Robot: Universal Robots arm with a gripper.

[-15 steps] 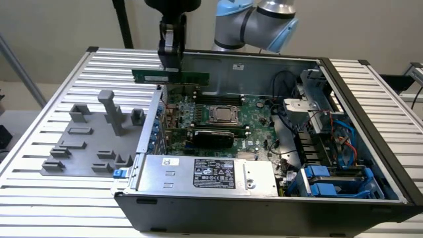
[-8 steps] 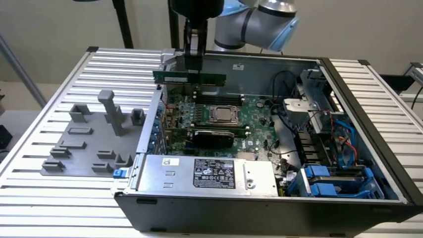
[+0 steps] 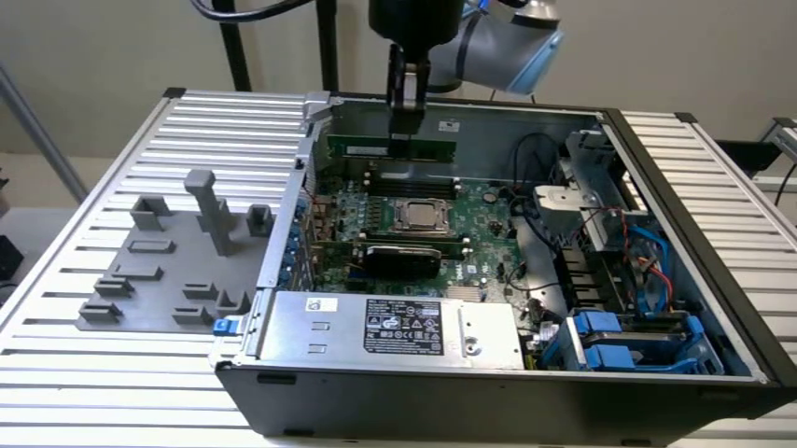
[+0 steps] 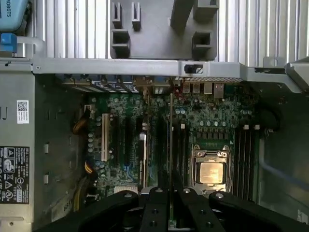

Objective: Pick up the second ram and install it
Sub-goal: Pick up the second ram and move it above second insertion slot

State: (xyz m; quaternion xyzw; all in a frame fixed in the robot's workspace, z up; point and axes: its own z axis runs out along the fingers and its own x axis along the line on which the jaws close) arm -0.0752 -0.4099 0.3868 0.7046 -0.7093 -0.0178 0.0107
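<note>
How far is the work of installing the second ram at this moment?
Done: the pick-up. In hand: the gripper is shut on the second ram, holding it on its edge just over the motherboard. Left: the stick does not yet look seated in a slot.

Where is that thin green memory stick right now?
In the exterior view the RAM stick hangs clamped in the gripper inside the open computer case, near its far wall, over the motherboard and just beyond the processor socket.
</note>
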